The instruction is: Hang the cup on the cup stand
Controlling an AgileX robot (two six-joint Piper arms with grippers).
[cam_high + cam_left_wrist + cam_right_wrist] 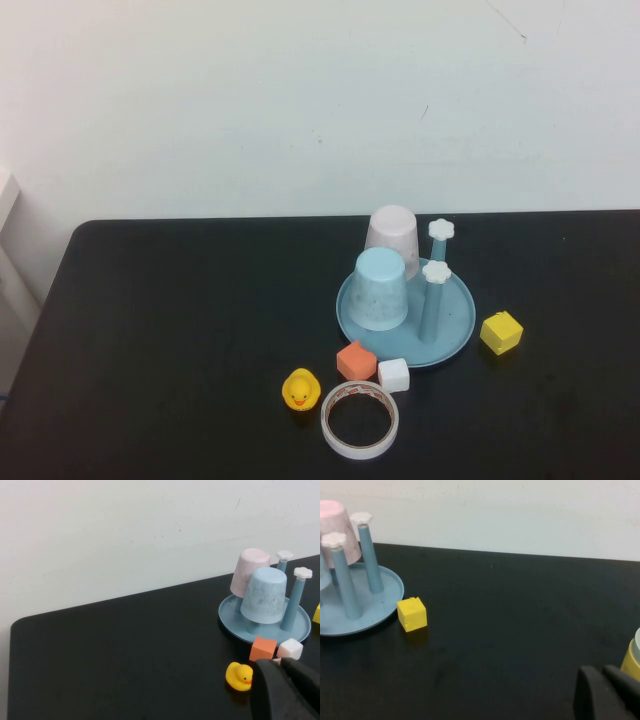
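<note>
The light blue cup (381, 288) sits upside down over a peg of the cup stand (455, 320), on its left side. It also shows in the left wrist view (264, 595), where the stand's dish (300, 625) lies beneath it. Two free blue pegs with white flower caps (436, 272) stand to the cup's right. In the right wrist view the stand (350, 622) is at the left edge. Neither arm shows in the high view. My left gripper (280, 662) is shut and empty high above the table. My right gripper (602, 670) is shut and empty, away from the stand.
A pale pink cup (392, 238) hangs upside down at the stand's back. In front lie a yellow duck (301, 389), an orange cube (356, 360), a white cube (393, 375) and a tape roll (360, 419). A yellow cube (501, 332) lies right of the stand.
</note>
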